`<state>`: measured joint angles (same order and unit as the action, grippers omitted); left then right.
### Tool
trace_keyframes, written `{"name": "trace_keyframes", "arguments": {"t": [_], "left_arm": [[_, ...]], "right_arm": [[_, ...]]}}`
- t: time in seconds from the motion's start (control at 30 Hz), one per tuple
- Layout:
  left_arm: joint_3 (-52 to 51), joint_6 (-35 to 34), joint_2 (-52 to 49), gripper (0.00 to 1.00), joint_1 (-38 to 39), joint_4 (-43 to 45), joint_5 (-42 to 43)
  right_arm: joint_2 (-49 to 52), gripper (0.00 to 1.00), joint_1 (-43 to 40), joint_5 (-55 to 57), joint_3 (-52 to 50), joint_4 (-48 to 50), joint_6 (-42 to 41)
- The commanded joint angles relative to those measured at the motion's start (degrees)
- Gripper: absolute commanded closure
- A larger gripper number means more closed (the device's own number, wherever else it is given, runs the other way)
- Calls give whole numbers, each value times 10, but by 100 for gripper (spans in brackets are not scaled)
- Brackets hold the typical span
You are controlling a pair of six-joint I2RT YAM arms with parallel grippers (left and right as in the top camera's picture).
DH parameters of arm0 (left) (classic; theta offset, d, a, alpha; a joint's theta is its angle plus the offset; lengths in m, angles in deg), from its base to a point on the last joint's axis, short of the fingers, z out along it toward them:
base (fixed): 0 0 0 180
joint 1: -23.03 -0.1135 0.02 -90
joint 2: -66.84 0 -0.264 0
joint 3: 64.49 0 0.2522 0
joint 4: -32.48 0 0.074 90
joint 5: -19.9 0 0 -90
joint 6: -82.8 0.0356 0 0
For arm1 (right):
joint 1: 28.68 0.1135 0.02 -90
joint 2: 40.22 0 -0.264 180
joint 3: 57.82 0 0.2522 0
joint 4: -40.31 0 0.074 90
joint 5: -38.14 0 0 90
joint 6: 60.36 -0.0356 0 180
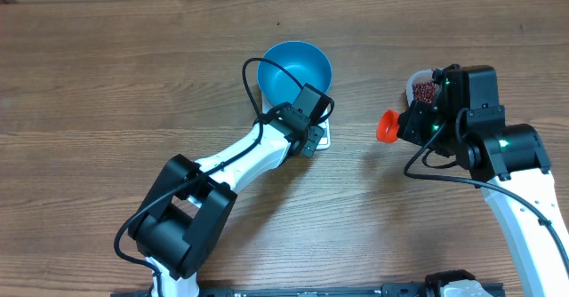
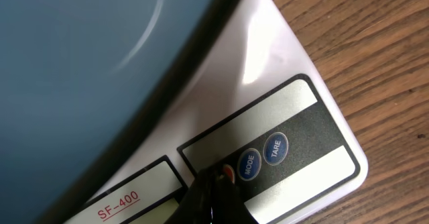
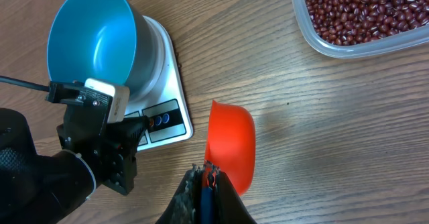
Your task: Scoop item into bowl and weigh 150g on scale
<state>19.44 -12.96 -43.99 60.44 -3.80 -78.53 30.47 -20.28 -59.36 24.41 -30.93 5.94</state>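
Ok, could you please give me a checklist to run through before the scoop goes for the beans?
1. Blue bowl seated on the scale: ok.
2. Bowl empty: ok.
3. Scale switched on and zeroed: cannot tell.
4. Left fingers shut, tip at the red button beside MODE: ok.
5. Right fingers shut on the orange scoop: ok.
6. Beans waiting in the clear tub: ok.
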Motion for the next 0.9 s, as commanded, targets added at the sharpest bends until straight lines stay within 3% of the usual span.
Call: {"name": "trace_keyframes", "arguments": {"t": [0.0,0.87], "left_arm": [[12,6,-14,96,-3,3,-6],[-7,6,-14,96,-3,-2,21]], "right_arm": [[-8,96,2,0,17,3,2],[-8,96,2,-3,17,-2,2]]}}
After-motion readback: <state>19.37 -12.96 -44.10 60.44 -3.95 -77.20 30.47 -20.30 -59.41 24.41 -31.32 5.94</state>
